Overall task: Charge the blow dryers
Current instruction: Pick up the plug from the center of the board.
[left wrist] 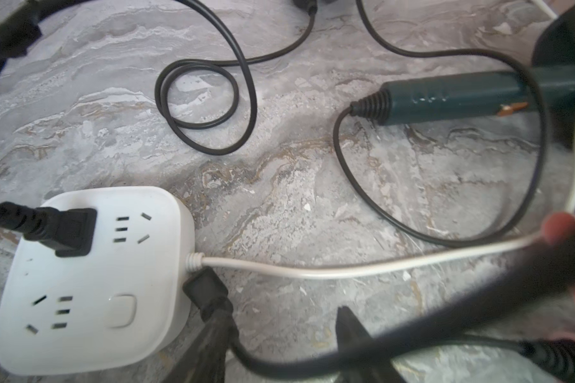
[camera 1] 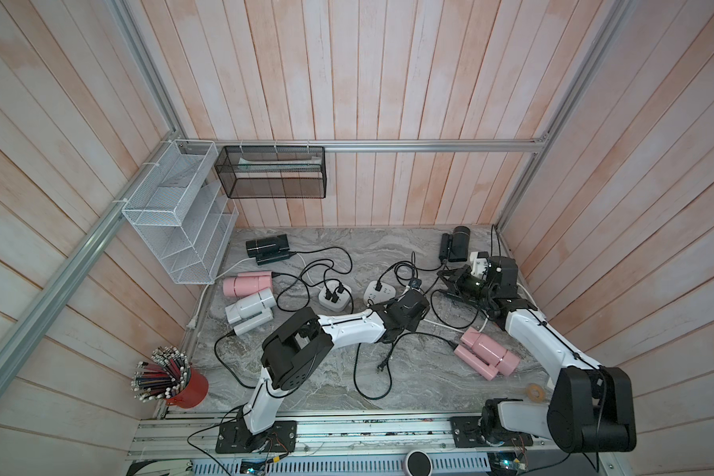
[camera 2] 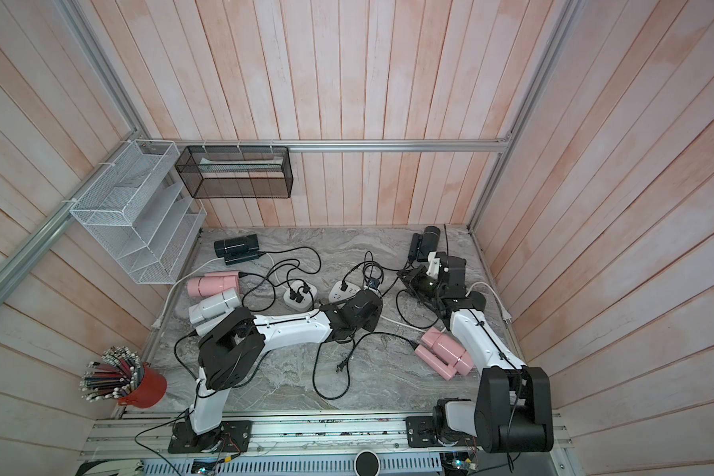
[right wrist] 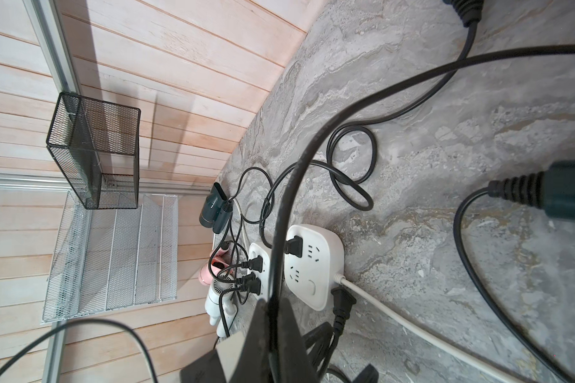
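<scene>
Left pincer (left wrist: pixel 279 331): jaws recorded apart, nothing held; a loose black plug (left wrist: pixel 206 291) was noted just beside the white power strip (left wrist: pixel 90 282), not seated. Right pincer (right wrist: pixel 274 310): clamped on a black cord (right wrist: pixel 289 185). Blow dryers (camera 1: pixel 250 309) were catalogued around the desk (camera 1: pixel 326 383) edges, both sides. Risk, as judged: if the clamped cord were pulled, the plug could be dragged away or the light strip shifted.

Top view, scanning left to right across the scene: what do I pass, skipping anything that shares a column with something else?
Red pencil cup → power strip with several plugs → second power strip → folded pink blow dryer.
</scene>
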